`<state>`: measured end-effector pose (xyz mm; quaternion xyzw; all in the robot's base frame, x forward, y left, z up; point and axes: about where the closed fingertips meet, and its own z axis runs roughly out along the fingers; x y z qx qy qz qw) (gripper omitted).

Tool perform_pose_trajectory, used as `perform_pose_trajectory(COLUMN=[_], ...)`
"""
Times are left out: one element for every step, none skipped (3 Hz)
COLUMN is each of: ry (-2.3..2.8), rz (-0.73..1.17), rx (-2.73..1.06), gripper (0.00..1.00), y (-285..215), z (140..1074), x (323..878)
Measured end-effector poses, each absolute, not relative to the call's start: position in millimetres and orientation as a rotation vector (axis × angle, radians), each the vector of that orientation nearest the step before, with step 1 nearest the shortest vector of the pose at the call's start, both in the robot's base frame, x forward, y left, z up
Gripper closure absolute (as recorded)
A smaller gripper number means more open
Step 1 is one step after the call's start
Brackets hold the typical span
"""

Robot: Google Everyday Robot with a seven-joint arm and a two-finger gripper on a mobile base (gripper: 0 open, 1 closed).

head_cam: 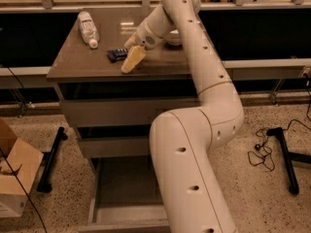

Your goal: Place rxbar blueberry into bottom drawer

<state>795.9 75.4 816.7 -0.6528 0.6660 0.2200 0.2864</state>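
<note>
The rxbar blueberry (116, 55), a small dark flat bar, lies on the brown cabinet top (82, 62), left of centre. My gripper (131, 62) hangs over the top on the white arm, just right of the bar and close to it, its tip near the surface. I cannot tell whether it touches the bar. The bottom drawer (121, 217) is pulled out at the foot of the cabinet, and the arm hides part of it. The tray part that shows is bare.
A white plastic bottle (88, 28) lies at the back left of the cabinet top. A pale bowl-like object (172, 37) sits behind the arm. A cardboard box (12, 178) stands on the floor at the left. Cables (262, 152) and a black stand leg (286, 161) lie at the right.
</note>
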Motion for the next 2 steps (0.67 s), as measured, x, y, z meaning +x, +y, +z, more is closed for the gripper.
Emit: perform_pose_trajectory(ry=[1.78,1.78], rz=[0.588,0.588], rx=[-1.744,-1.744], gripper=[0.87,1.0], y=[75.6,75.8], z=[823.8,828.8], x=[794.8,792.6])
